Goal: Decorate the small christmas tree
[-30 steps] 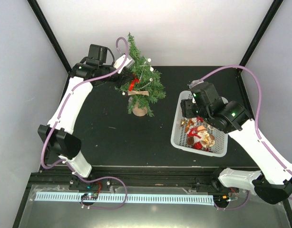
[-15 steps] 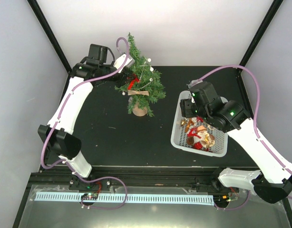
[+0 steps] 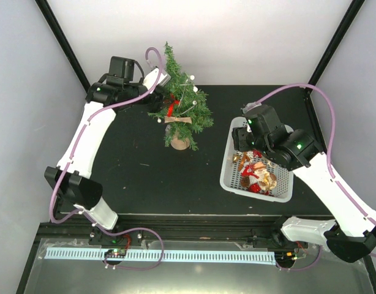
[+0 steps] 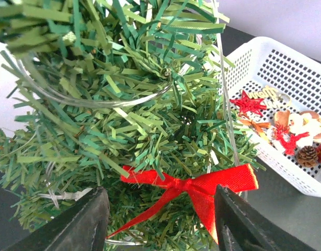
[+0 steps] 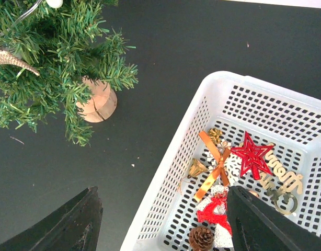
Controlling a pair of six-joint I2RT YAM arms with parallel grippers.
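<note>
The small christmas tree (image 3: 183, 101) stands at the back of the black table in a round brown pot (image 3: 180, 143). A red bow (image 4: 197, 183) sits on its branches, with a thin silver wire looped above it. My left gripper (image 4: 160, 212) is at the tree's upper left side (image 3: 157, 92). It is open, one finger on either side of the bow, gripping nothing. My right gripper (image 5: 163, 209) hovers open over the left rim of the white basket (image 5: 171, 178), with nothing between its fingers.
The basket (image 3: 228, 177) holds a red star (image 5: 252, 156), a gold ribbon bow (image 5: 215, 164), a gold bell (image 5: 196, 168), a pine cone (image 5: 201, 238) and a red-and-white ornament (image 5: 215, 212). A beige ornament (image 3: 177, 120) and white beads hang on the tree.
My left gripper has opened and let go of the red bow, which stays on the tree; the left arm has drawn back slightly leftward. The right arm has barely moved.
</note>
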